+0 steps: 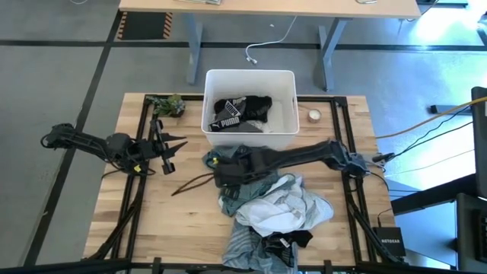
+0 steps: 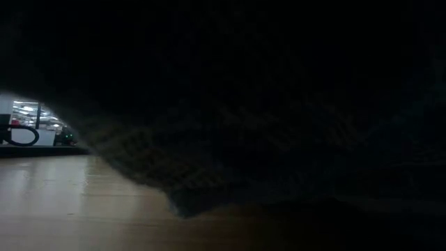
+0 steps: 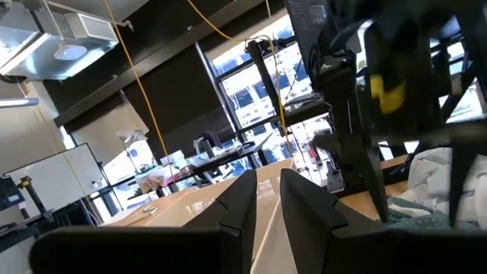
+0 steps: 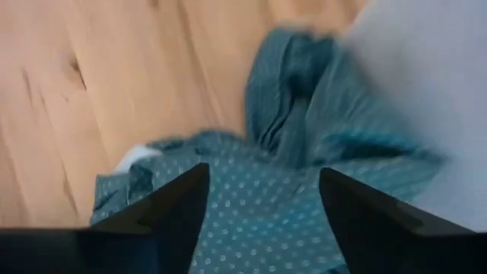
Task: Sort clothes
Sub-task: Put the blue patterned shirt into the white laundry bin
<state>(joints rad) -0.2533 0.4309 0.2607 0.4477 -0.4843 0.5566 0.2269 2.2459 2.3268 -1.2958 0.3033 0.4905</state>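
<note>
A heap of clothes lies on the wooden table's near middle: white and grey-white patterned pieces, a blue-grey striped one and a black one. A teal dotted garment lies at the heap's far-left end, against the white bin. A black garment lies in the bin. My right gripper is open, pointing down over the teal garment. My left gripper is nearly closed and empty at the table's left. My right gripper points down at the teal dotted garment with its open fingers on either side of a spread part of the cloth. I cannot tell whether the fingertips touch it. The garment lies slack on the table.
A small green potted plant stands at the far left and a tape roll right of the bin. Bare wood shows left of the heap. Dark cloth fills most of the low view.
</note>
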